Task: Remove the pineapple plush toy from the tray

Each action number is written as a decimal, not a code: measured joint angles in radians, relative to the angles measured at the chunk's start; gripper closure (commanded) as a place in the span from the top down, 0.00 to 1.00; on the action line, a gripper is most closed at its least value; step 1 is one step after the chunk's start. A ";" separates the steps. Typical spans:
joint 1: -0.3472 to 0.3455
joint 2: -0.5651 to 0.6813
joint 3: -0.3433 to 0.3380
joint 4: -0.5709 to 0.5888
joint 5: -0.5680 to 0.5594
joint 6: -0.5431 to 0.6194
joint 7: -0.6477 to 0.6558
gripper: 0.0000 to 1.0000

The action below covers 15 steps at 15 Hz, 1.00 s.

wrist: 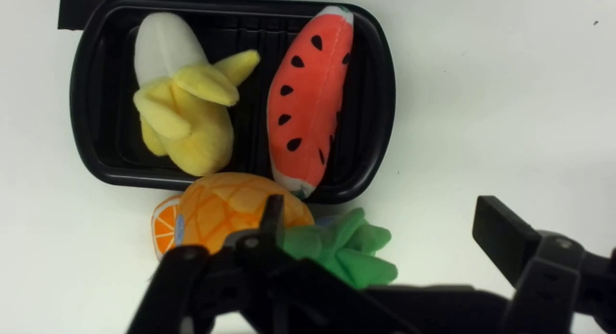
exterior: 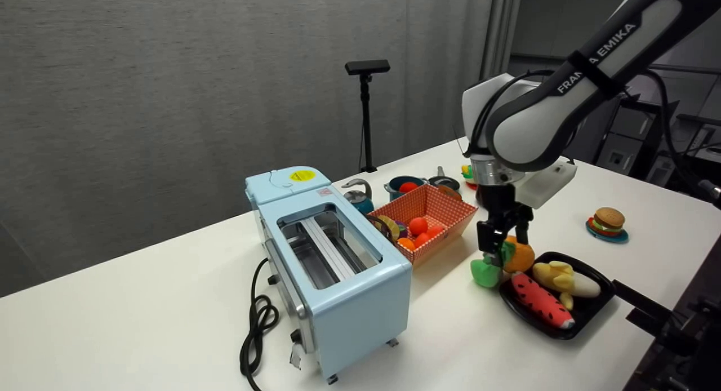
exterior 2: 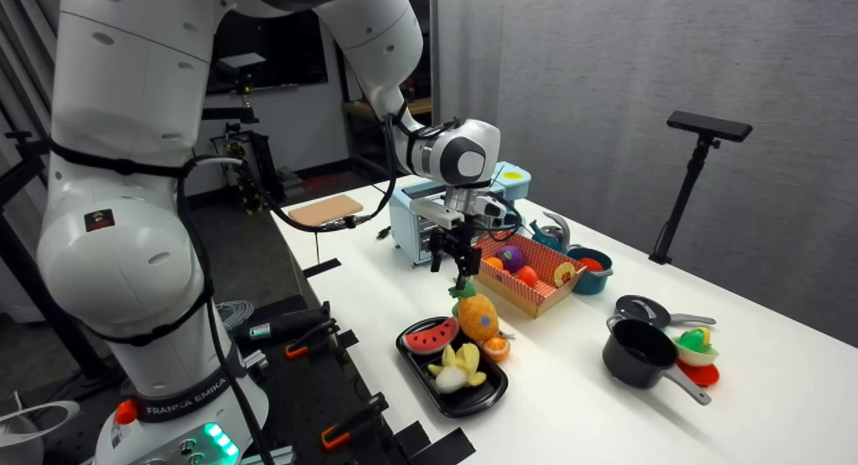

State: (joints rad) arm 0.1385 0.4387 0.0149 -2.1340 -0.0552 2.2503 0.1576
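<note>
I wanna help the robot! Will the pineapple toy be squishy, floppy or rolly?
The pineapple toy looks like soft fabric, so it'll probably squish. Its green leaves look like cloth, so they might flop. It's rounded, so a push could roll it.

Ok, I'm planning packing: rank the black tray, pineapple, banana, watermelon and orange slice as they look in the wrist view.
1. Black tray
2. Pineapple toy, by span; the tool hides part
3. Banana and watermelon: too alike to rank
4. Orange slice, partly hidden
</note>
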 measured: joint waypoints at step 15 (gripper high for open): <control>0.000 -0.023 0.004 -0.032 0.003 0.000 -0.006 1.00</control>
State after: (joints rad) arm 0.1384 0.4159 0.0189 -2.1661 -0.0517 2.2503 0.1516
